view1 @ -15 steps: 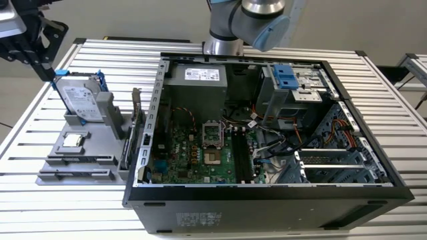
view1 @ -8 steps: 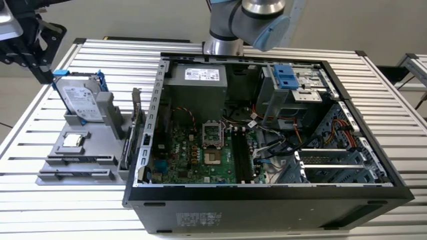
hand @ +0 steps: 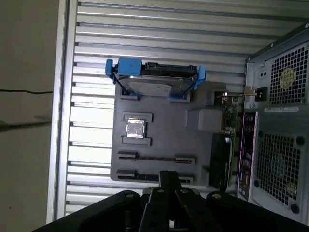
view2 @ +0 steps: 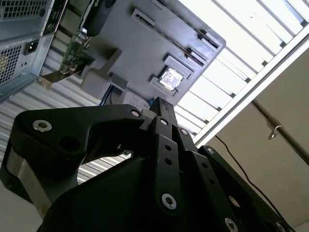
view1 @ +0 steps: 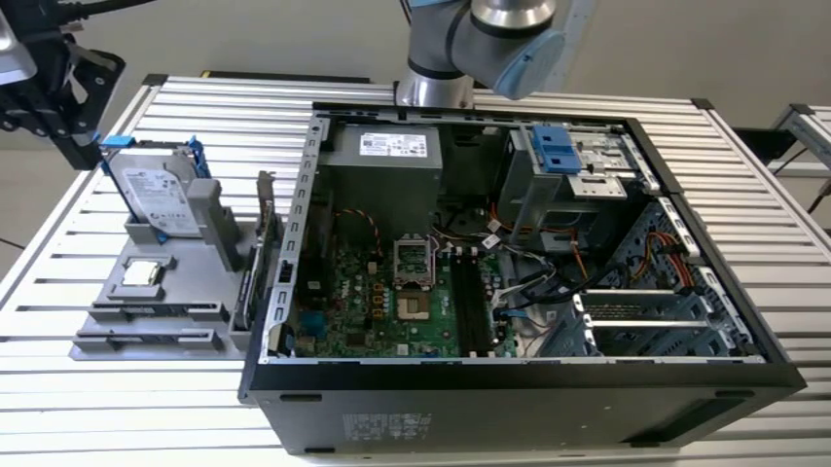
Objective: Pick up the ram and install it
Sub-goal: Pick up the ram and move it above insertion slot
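Observation:
My gripper (view1: 72,136) hangs high above the grey parts holder, on the exterior view's left. In both wrist views its black fingers (view2: 160,108) (hand: 169,176) meet at the tips, shut, with nothing visible between them. The ram stands in the holder's long slots. The holder's two long slots (hand: 154,157) lie just ahead of the fingertips. The motherboard's black slots (view1: 474,302) lie inside the open computer case (view1: 520,389).
On the holder stand a silver hard drive with blue brackets (view1: 156,195) (hand: 152,79), a square silver processor chip (view1: 140,275) (hand: 135,129) and an upright expansion card (view1: 264,233) beside the case wall. The slatted metal table (view1: 104,409) ends close to my gripper.

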Available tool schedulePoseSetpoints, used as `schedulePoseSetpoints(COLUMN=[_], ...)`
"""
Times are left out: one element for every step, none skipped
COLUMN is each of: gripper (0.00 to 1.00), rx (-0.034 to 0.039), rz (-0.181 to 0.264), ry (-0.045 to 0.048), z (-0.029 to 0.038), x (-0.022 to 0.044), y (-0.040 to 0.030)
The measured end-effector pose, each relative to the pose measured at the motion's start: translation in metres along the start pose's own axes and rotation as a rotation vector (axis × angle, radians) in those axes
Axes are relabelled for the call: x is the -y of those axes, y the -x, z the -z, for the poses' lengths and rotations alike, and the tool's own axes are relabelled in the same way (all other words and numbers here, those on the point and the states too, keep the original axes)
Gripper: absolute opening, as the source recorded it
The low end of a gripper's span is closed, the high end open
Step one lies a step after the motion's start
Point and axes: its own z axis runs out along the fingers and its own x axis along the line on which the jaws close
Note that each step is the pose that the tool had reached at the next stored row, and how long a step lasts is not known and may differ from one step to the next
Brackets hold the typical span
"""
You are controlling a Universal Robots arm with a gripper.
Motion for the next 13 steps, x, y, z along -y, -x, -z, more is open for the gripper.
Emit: schedulePoseSetpoints(gripper=[0.0, 0.0, 0.0, 0.0, 0.0, 0.0, 0.0, 0.0, 0.0, 0.0, 0.0, 0.0, 0.0], rx=[0.0, 0.0, 0.0, 0.0, 0.0, 0.0, 0.0, 0.0001, 0.0, 0.0001, 0.0001, 0.0001, 0.0001], rz=[0.0, -0.001, -0.001, -0.001, -0.001, -0.001, -0.002, -0.002, -0.002, -0.002, -0.002, -0.003, -0.003], ry=[0.0, 0.0, 0.0, 0.0, 0.0, -0.0001, -0.0001, -0.0001, 0.0, 0.0, -0.0001, -0.0001, -0.0001], z=[0.0001, 0.0001, 0.0001, 0.0002, 0.0003, 0.0003, 0.0004, 0.0004, 0.0004, 0.0005, 0.0005, 0.0006, 0.0006], x=[0.0009, 0.0019, 0.0028, 0.0038, 0.0047, 0.0056, 0.0066, 0.0075, 0.0084, 0.0094, 0.0103, 0.0112, 0.0121], y=[-0.0001, -0.0002, -0.0002, -0.0003, -0.0003, -0.0004, -0.0004, -0.0005, -0.0005, -0.0006, -0.0006, -0.0007, -0.0007])
